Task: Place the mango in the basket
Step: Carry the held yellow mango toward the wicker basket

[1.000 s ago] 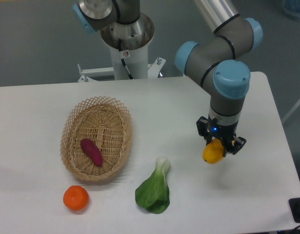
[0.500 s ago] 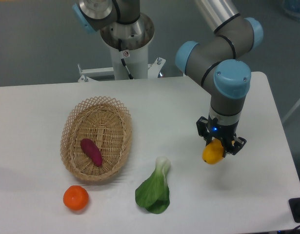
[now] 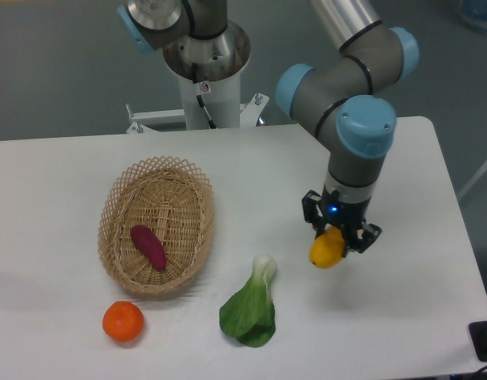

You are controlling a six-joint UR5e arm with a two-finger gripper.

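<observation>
Camera view: gripper (image 3: pixel 332 239) over right half of white table (image 3: pixel 53 174), fingers clamped on mango (image 3: pixel 325 250), held off surface. Bare surface between mango and basket (image 3: pixel 197 194) at left. Mango top hidden by fingers; long axis unclear. Purple tuber (image 3: pixel 148 246) lies inside basket.

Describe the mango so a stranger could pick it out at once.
Follow the grey, blue-jointed robot arm down to its tool on the white table's right side. The smooth yellow-orange mango is held there, the only fruit off the table.
</observation>
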